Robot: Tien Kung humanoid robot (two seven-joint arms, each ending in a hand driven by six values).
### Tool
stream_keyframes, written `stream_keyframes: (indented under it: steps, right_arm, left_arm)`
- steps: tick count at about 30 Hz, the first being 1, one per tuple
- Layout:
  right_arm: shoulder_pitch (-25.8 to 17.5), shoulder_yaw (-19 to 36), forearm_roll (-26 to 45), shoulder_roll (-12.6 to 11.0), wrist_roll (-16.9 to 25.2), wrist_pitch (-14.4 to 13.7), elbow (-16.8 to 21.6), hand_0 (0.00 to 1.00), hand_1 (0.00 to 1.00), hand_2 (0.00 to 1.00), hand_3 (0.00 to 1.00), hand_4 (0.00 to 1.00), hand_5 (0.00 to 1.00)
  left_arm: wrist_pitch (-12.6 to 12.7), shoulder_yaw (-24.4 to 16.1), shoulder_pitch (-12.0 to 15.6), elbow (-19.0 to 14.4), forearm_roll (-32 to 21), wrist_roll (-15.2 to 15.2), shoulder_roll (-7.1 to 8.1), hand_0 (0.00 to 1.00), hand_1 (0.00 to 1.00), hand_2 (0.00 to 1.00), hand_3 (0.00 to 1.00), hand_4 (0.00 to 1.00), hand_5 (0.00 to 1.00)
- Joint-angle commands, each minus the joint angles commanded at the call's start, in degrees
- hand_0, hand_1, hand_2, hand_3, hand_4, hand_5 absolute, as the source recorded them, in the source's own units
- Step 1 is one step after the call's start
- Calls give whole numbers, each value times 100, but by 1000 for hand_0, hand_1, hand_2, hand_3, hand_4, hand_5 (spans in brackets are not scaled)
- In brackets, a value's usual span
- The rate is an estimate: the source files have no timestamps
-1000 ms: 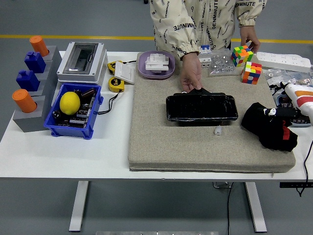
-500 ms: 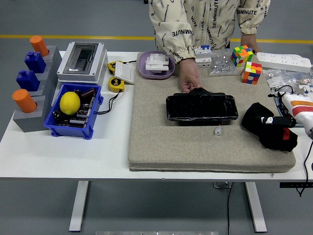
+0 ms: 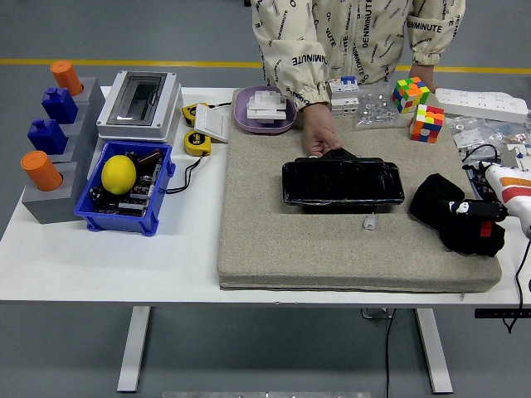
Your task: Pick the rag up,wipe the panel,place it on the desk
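A glossy black panel [image 3: 342, 182] lies flat in the middle of the tan mat [image 3: 265, 240]. A person at the far side rests one hand [image 3: 319, 135] on the panel's far left edge. The black rag [image 3: 433, 201] lies bunched on the mat's right part, just right of the panel. My right hand [image 3: 474, 222], black with white and red marks, is coming down over the rag's right side, its white and orange forearm [image 3: 510, 180] coming in from the right edge. Black on black hides how close the hand is to the cloth. My left arm is out of view.
Two colour cubes [image 3: 419, 108], a power strip [image 3: 481, 101] and small parts lie at the back right. A purple bowl [image 3: 265, 110], tape measures [image 3: 197, 143], a grey box [image 3: 139, 101], a blue bin [image 3: 126, 189] with a lemon, and block stands [image 3: 50, 141] fill the left.
My right hand has come down through the air over the rag, drifting a little right. The person's far hand is still by the colour cubes. The panel and rag have stayed in place.
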Motion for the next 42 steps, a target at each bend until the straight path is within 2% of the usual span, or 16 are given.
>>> stream_keyframes:
  steps: [15, 18, 19, 30, 31, 36, 37, 42]
  right_arm:
    - [44, -95, 117, 168, 130, -204, -524, 814, 727, 815, 822, 998, 674]
    - [60, -126, 139, 184, 171, -260, -564, 814, 727, 815, 822, 998, 674]
    - [68, -138, 140, 196, 183, -268, -573, 778, 708, 795, 797, 998, 665]
    - [131, -239, 156, 288, 246, -414, -701, 754, 695, 777, 774, 998, 645]
    - [133, -248, 158, 302, 248, -444, -715, 723, 667, 738, 743, 998, 597]
    - [135, -281, 222, 332, 311, -450, -779, 723, 667, 738, 743, 998, 597]
    - [134, -292, 256, 335, 336, -458, -800, 693, 635, 703, 726, 998, 547]
    - [138, -369, 317, 341, 383, -533, -867, 693, 635, 703, 726, 998, 547]
  left_arm:
    - [-3, 86, 11, -2, -44, 1, 1, 650, 663, 695, 580, 682, 447]
    - [-2, 76, 13, 5, -36, 3, 0, 650, 663, 695, 580, 682, 447]
    - [-1, 73, 12, 4, -35, 2, 0, 650, 663, 696, 580, 683, 448]
    - [-3, 68, -23, -7, -36, 0, -9, 650, 663, 695, 580, 683, 448]
    - [-3, 63, -19, -4, -34, 0, -9, 650, 663, 695, 581, 683, 448]
    - [-4, 50, -8, 2, -31, 3, -11, 650, 663, 695, 581, 683, 448]
    - [-3, 47, -8, 1, -31, 2, -12, 649, 663, 695, 580, 683, 448]
    - [-3, 46, -11, -3, -34, 2, -16, 649, 663, 695, 580, 683, 448]
